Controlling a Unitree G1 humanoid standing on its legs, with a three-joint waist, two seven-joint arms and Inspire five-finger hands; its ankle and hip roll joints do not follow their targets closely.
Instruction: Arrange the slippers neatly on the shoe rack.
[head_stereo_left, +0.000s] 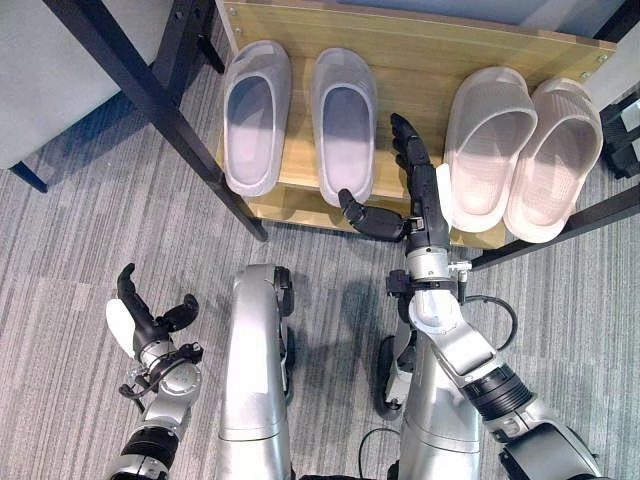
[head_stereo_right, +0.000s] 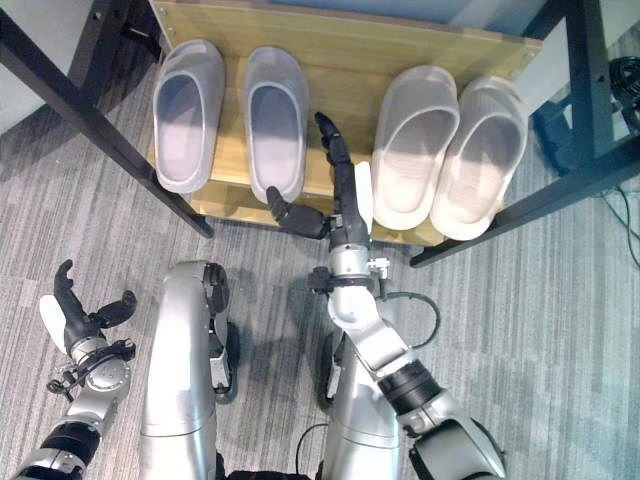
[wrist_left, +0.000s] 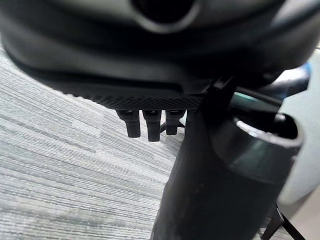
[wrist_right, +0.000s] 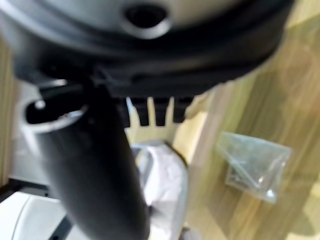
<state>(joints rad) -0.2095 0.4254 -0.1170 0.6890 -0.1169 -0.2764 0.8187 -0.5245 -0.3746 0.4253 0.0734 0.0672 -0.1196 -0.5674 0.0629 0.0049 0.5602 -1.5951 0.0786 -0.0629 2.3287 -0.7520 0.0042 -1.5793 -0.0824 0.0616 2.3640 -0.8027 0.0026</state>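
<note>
We look down at a wooden shoe rack (head_stereo_left: 420, 55) with black metal legs, standing on a grey striped carpet (head_stereo_left: 80, 250). Four slippers lie on its shelf, all with their toes pointing away from us.

On our left side lie two grey slippers. The first grey slipper (head_stereo_left: 256, 115) and the second grey slipper (head_stereo_left: 345, 125) sit side by side with a small gap between them.

On our right side lie two pale pink slippers. The first pink slipper (head_stereo_left: 488, 145) and the second pink slipper (head_stereo_left: 555, 160) touch each other and tilt a little, and their heels reach the front edge of the shelf.

Our right hand (head_stereo_left: 420, 195) is over the shelf, between the second grey slipper and the first pink slipper. Its fingers are straight and its thumb sticks out toward the grey slipper's heel. It holds nothing.

Our left hand (head_stereo_left: 150, 320) hangs low over the carpet, well apart from the rack. Its fingers and thumb are spread loosely, and it holds nothing.

The right wrist view shows a small clear plastic bag (wrist_right: 252, 162) lying on the wood.
</note>
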